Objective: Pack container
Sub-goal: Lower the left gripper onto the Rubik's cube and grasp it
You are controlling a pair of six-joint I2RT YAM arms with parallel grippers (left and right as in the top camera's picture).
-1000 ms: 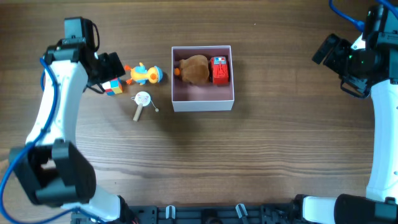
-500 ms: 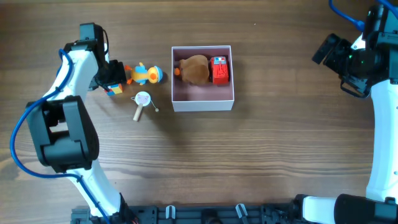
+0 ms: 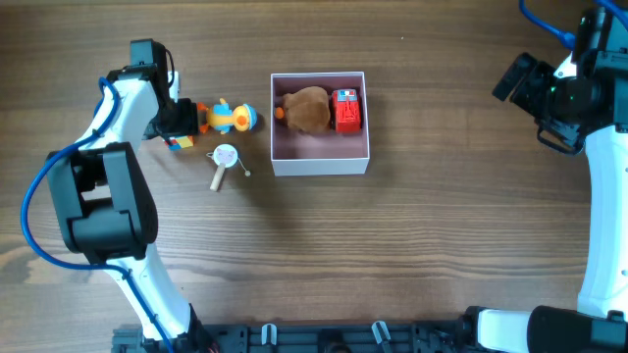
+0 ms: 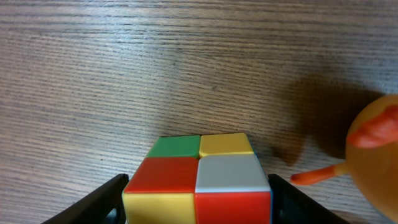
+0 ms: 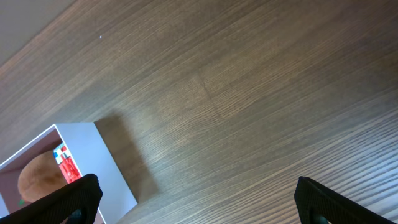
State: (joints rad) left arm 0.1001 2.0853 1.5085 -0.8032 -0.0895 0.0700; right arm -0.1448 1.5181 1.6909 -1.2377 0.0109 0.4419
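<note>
Grasp step: left jaws closing around the cube point(image 4: 199, 180), nine o'clock of the container point(image 3: 320, 165), right jaws spread; next likely a lift.

Left end effector point(image 4: 199, 200) now around cube point(image 4: 199, 168)

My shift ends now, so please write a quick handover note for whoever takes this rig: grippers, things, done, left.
Left gripper: fingers either side of the puzzle cube on the table; grip unclear.
Right gripper: open, empty, far from the box.
Done: brown plush and red truck are in the box.
To do: cube, duck and stick drum, all on the table beside the box.
</note>
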